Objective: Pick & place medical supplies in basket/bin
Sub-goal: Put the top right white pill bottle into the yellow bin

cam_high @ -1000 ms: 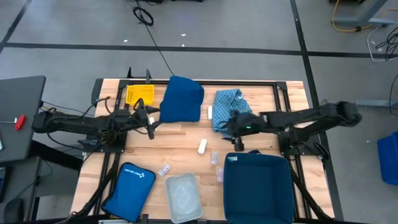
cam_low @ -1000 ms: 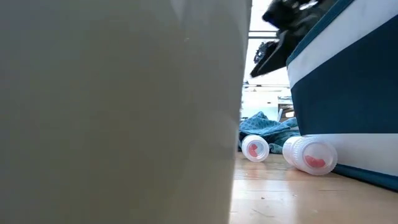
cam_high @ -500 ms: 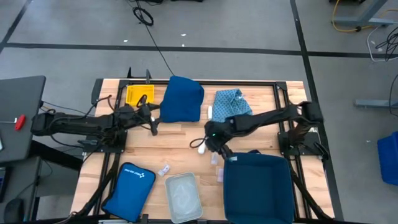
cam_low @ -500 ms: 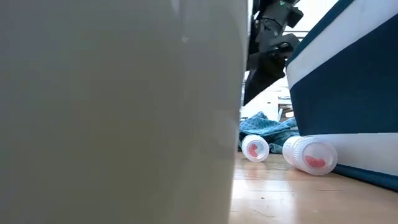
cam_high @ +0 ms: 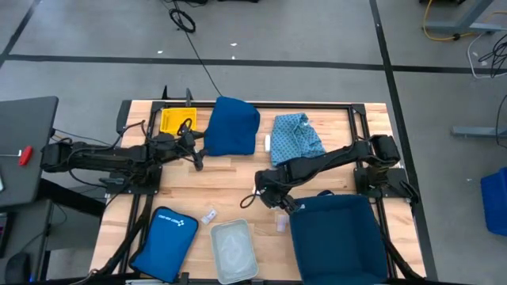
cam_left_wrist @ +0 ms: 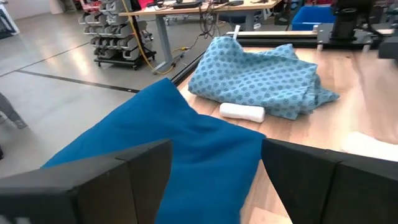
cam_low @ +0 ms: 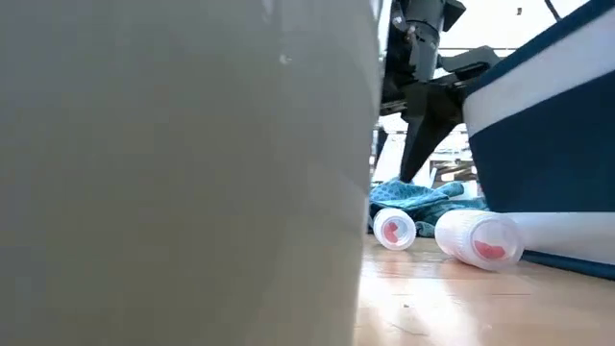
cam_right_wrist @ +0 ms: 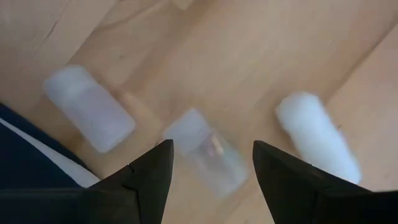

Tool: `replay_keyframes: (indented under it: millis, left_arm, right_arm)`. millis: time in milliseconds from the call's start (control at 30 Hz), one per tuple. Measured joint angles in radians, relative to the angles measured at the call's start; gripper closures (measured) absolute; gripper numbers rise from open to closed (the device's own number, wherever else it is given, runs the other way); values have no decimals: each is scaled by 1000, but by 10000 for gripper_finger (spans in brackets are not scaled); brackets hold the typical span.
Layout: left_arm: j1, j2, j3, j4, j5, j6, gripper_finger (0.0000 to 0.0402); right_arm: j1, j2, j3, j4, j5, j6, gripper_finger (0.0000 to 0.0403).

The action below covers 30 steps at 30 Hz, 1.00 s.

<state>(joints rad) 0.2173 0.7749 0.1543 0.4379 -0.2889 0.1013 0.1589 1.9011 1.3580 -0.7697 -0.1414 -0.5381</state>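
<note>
My right gripper (cam_high: 266,193) (cam_right_wrist: 211,147) hangs open over the table's middle, pointing down. A clear vial (cam_right_wrist: 204,151) lies on the wood below the gap between its fingers, untouched. A white roll (cam_right_wrist: 317,138) and another pale vial (cam_right_wrist: 91,118) lie to either side. In the low view two vials (cam_low: 394,229) (cam_low: 479,238) lie on their sides by the blue bin (cam_low: 548,144), with the right fingers (cam_low: 419,125) above them. More vials (cam_high: 210,215) (cam_high: 280,224) lie nearer the front. My left gripper (cam_high: 196,156) (cam_left_wrist: 214,146) waits open at the blue cloth (cam_left_wrist: 174,137); a second white roll (cam_left_wrist: 242,112) rests against the patterned cloth (cam_left_wrist: 258,74).
The blue bin (cam_high: 337,241) stands at the near right, right beside my right gripper. A clear tray (cam_high: 232,249) sits near the front middle and blocks most of the low view. A blue zip pouch (cam_high: 166,233) lies near left, a yellow item (cam_high: 176,120) far left.
My right gripper has swung from beside the patterned cloth toward the table's left and near edge, tipped to point down, and come lower over the vials and the white roll. The blue bin has shifted a little toward the right edge.
</note>
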Motion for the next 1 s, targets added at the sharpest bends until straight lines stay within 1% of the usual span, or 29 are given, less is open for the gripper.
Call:
replay_keyframes:
  millis: [133, 233, 400, 600, 800, 933, 1000]
  left_arm:
    - [-2, 4, 0, 2, 14, -10, 151]
    - [-2, 4, 0, 5, 27, -9, 151]
    - [-2, 4, 0, 29, 46, -7, 151]
    - [-2, 4, 0, 38, 47, -4, 151]
    - [-2, 4, 0, 41, 47, -4, 151]
    - [-2, 4, 0, 40, 47, -4, 151]
    - [-2, 4, 0, 39, 47, -4, 151]
  right_arm:
    - [14, 0, -1, -109, 64, 53, 172]
    - [28, 5, -7, -158, 120, 57, 172]
    - [62, 8, -9, -143, 183, 20, 171]
    - [71, 8, -8, -129, 251, 23, 171]
    - [76, 6, -4, -97, 287, -25, 171]
    - [76, 6, 51, -101, 326, -37, 171]
    - [76, 6, 96, -109, 327, -37, 171]
